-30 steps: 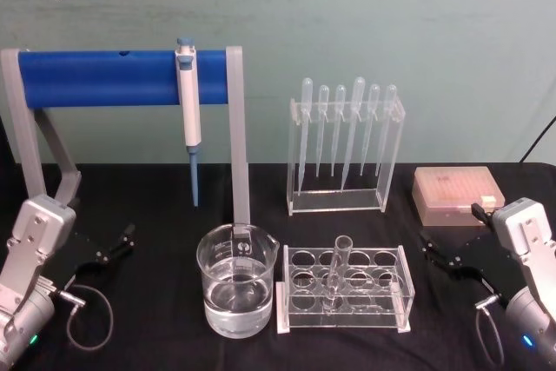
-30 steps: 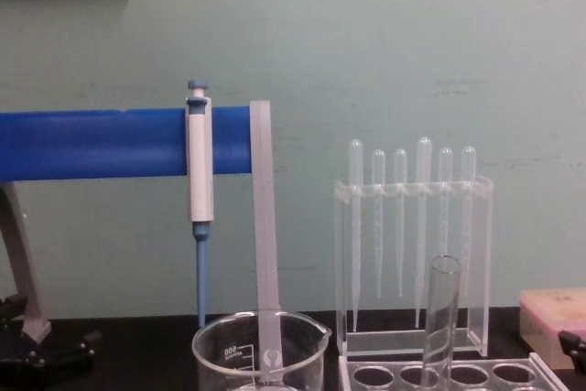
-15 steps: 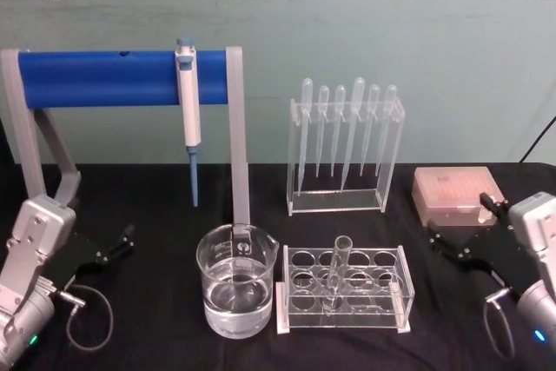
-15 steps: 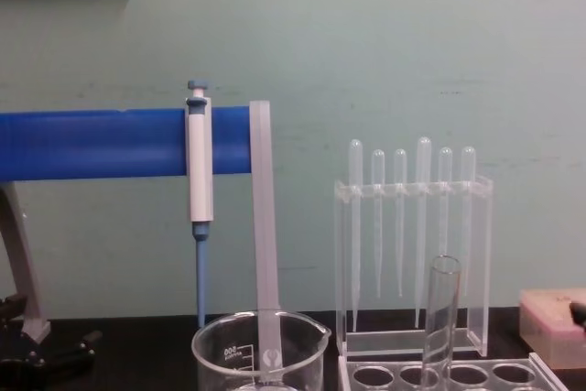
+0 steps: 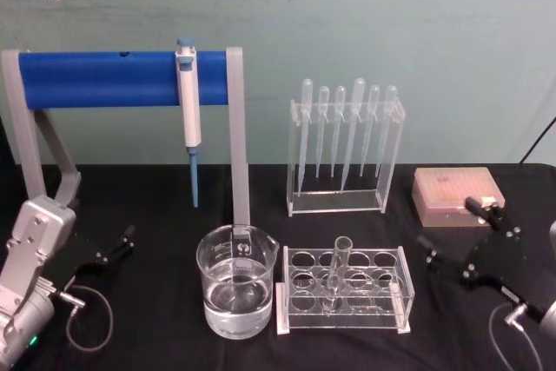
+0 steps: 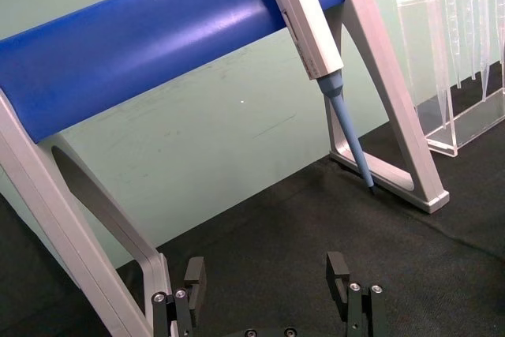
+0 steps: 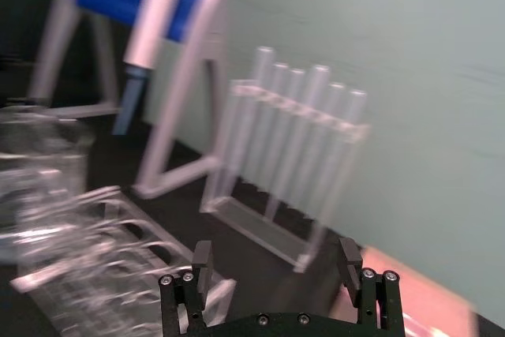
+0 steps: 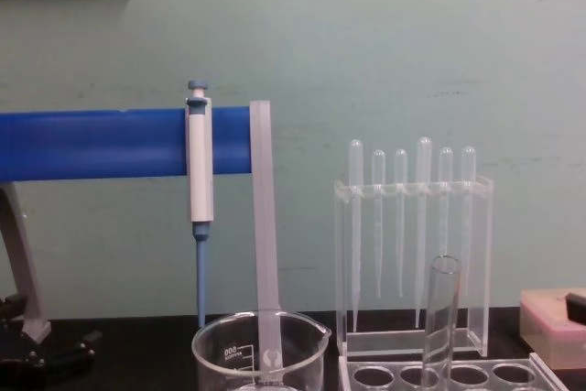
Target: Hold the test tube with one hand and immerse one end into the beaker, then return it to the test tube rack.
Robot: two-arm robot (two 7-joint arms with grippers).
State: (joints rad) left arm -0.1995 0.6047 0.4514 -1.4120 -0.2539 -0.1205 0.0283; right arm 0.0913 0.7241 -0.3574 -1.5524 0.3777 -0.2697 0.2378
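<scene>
Right of the rack | right gripper open, empty, likely spread to take the test tube | tube upright in rack beside beaker, unlifted | left gripper open, parked far left

head: high, pitched down toward 12 o'clock | chest: low, level, closer | wrists: near table | all share blue stand

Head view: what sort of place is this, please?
Probably a laboratory bench or a mock-up of one: a micropipette hangs on a blue stand, plastic pipettes stand in a clear rack, and a beaker holds clear liquid.
</scene>
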